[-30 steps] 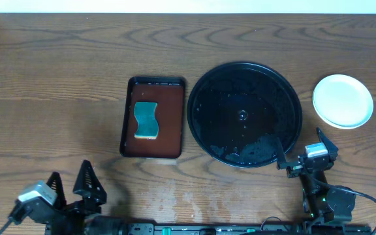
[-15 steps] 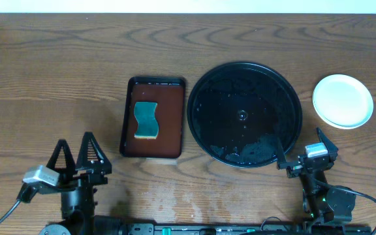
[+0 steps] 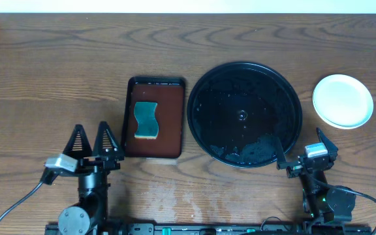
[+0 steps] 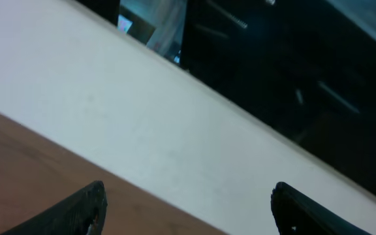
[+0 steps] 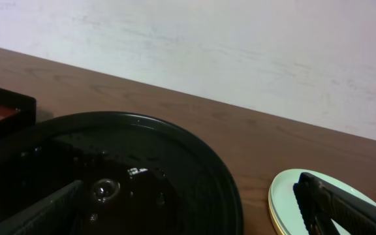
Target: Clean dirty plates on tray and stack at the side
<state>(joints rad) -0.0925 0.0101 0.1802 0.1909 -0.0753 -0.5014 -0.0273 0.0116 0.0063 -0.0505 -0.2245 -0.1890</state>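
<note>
From my overhead feed the plates (image 3: 343, 100) sit on the bare wood close to the right edge of the worktop, in its far half, just beside the round black tray (image 3: 227, 130) but apart from its rim. From above they read as one pale disc. In the right wrist view the plates (image 5: 291, 196) show a mint top surface with a yellowish edge underneath, so it is a stack, though I cannot count how many. The tray lies right of centre, and its glossy floor is speckled with droplets. The tray (image 5: 194, 163) fills the lower left of the right wrist picture. To its left, almost touching it, is a dark-brown rectangular tray (image 3: 170, 124) with a blue-green wavy sponge (image 3: 146, 120) lying in it. The right gripper (image 3: 300, 146) is by the front edge, toward the right corner. Its pincer is spread wide with nothing in it, and its left finger overlaps the tray's near rim as seen from above. In its own camera the right gripper (image 5: 189, 183) frames the tray on one side and the plates on the other. The left gripper (image 3: 91, 140) is near the front edge, left of centre, just beside the brown tray's front left corner. In its wrist view the left gripper (image 4: 188, 188) is likewise wide apart and holds nothing, and it looks past the far edge of the worktop at a pale wall.
</note>
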